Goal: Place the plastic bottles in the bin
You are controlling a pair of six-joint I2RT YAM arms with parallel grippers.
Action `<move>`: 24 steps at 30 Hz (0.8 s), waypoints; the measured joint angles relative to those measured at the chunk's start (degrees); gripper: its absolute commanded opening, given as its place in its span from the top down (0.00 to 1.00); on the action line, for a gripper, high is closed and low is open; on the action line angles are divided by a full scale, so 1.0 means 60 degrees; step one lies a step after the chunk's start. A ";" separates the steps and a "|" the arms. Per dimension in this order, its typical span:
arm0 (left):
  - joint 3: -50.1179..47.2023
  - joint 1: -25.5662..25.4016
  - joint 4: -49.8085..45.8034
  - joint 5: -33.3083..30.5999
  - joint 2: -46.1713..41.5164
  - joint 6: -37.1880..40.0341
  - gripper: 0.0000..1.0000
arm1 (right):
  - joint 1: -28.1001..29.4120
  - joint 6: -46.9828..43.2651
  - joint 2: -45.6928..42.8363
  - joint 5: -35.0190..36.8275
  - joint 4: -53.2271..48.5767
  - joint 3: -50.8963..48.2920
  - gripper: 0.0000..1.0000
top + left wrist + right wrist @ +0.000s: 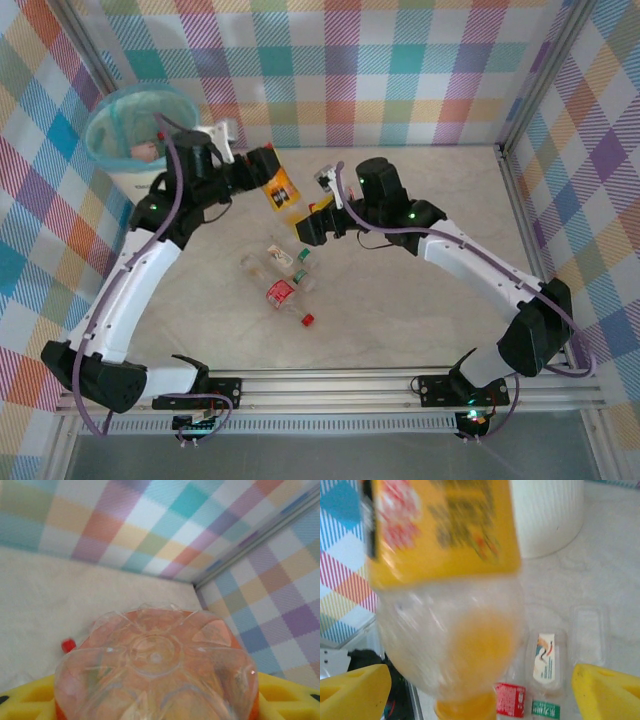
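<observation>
Near bin [97, 128], left tool [268, 170] gripping orange bottle [282, 189], right tool [303, 225] spread wide

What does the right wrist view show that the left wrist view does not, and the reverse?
Right wrist: the orange bottle with its yellow label, the bin, and other bottles lying on the table.
Left wrist: that bottle's base seen end-on, a small red thing on the table, and a wall corner.
Both: the orange bottle between yellow fingers.
</observation>
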 measured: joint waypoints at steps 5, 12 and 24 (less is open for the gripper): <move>0.2422 0.0914 -0.0656 -0.0572 0.0372 0.0845 0.40 | 0.0047 0.0470 0.0219 0.0080 -0.0095 0.1162 0.07; 0.4819 0.2226 -0.1173 -0.1872 0.1566 0.1916 0.40 | 0.0539 0.1038 0.1348 0.0076 -0.0171 0.2820 0.08; 0.6546 0.4666 -0.0871 -0.3515 0.4448 0.2565 0.38 | 0.1632 0.1887 0.4262 -0.0033 -0.0678 0.6298 0.11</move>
